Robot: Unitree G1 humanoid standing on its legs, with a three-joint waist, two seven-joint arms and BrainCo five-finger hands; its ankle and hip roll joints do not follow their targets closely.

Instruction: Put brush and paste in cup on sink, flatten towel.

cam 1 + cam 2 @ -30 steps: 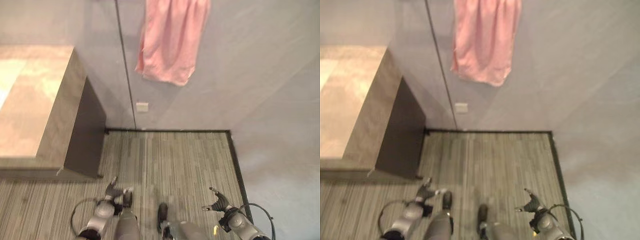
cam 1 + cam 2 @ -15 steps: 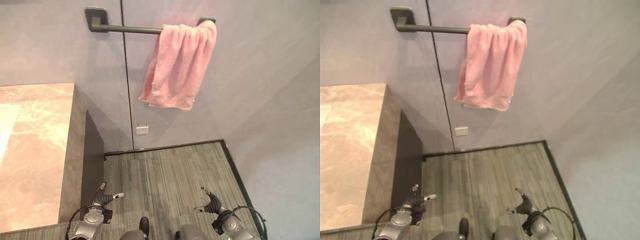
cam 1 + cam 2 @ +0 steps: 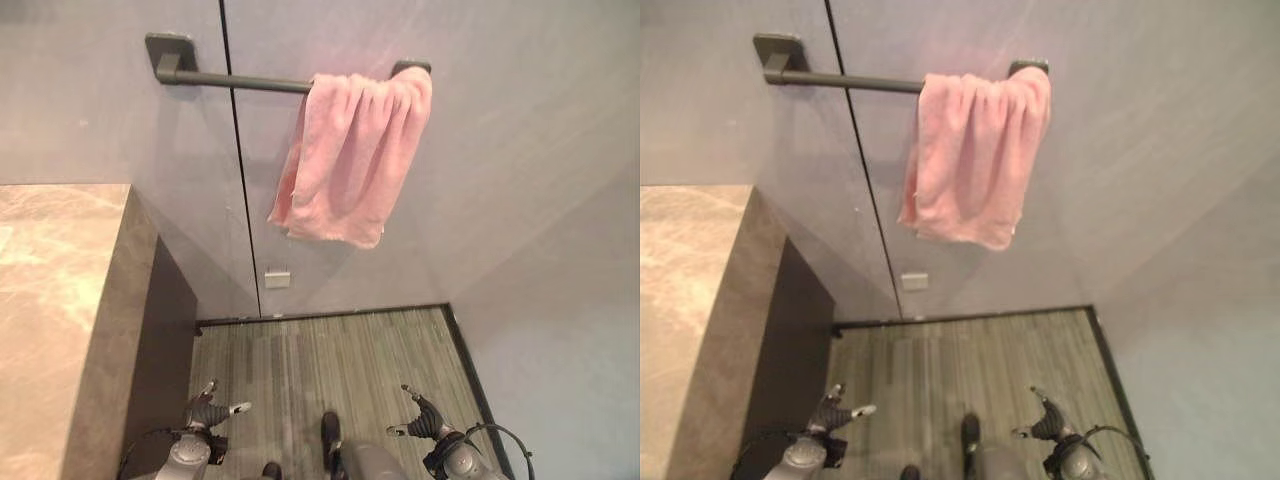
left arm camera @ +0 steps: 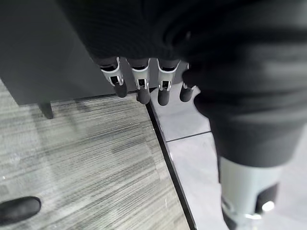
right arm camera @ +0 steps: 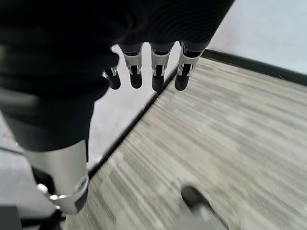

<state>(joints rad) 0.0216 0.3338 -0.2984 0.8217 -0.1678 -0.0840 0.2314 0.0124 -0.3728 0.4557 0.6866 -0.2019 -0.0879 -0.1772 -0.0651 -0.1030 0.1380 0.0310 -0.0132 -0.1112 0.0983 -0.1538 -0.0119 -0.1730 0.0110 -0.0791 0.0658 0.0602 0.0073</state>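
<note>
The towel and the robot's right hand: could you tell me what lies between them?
Bare grey wall, then striped floor, in the left eye view; the towel hangs above the right hand.

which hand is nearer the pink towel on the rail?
Right, slightly. The right hand hangs low, almost straight below the bunched pink towel; the left hand hangs equally low but further to the side, beside the marble-topped counter.

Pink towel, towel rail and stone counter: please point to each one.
pink towel [image 3: 350,160], left eye view, middle of the hanging cloth
towel rail [image 3: 240,82], left eye view, bare bar
stone counter [image 3: 50,300], left eye view, top surface
</note>
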